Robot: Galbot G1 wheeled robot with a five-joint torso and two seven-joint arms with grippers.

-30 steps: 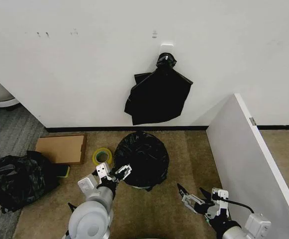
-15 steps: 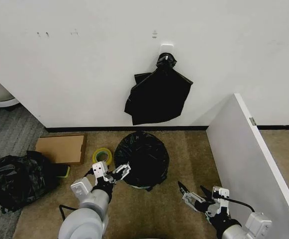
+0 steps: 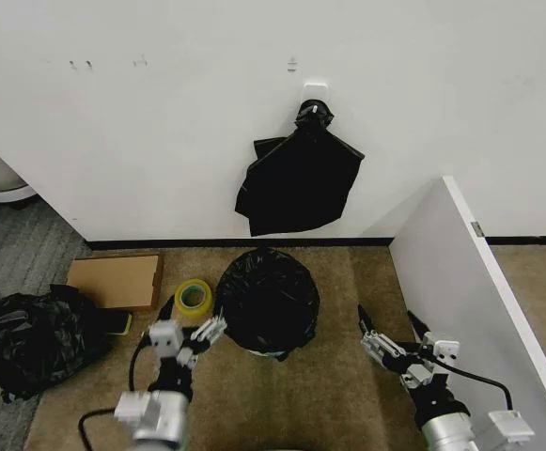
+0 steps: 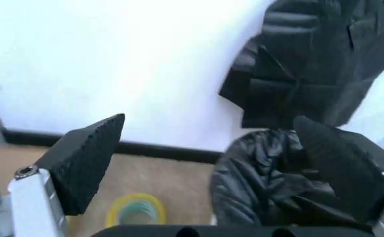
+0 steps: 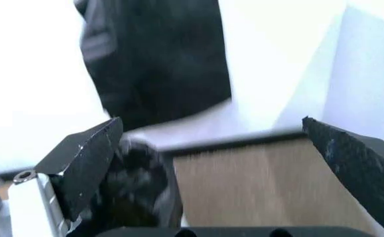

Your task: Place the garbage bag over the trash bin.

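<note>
The garbage bag [image 3: 268,299] is a glossy black wrinkled liner, open at the top and folded over the rim of the trash bin [image 3: 265,354], of which just a pale sliver shows at the near bottom edge. My left gripper [image 3: 188,335] is open, a little to the left of the bag and clear of it. In the left wrist view the left gripper [image 4: 211,168] has nothing between its fingers, with the bag [image 4: 264,182] beyond. My right gripper [image 3: 390,331] is open to the right of the bag, apart from it. The right wrist view shows the right gripper [image 5: 221,168] wide open, the bag [image 5: 136,197] off to one side.
A bundle of flat black bags [image 3: 301,178] hangs on the wall above the bin. A yellow tape roll [image 3: 194,296] and a cardboard box [image 3: 113,280] lie left of the bin. A black plastic mound [image 3: 28,338] sits far left. A white partition [image 3: 479,310] stands on the right.
My left gripper has drawn back from the bag's left edge, up and to the left. My right gripper has moved forward and slightly right, toward the partition. The bag has not moved.
</note>
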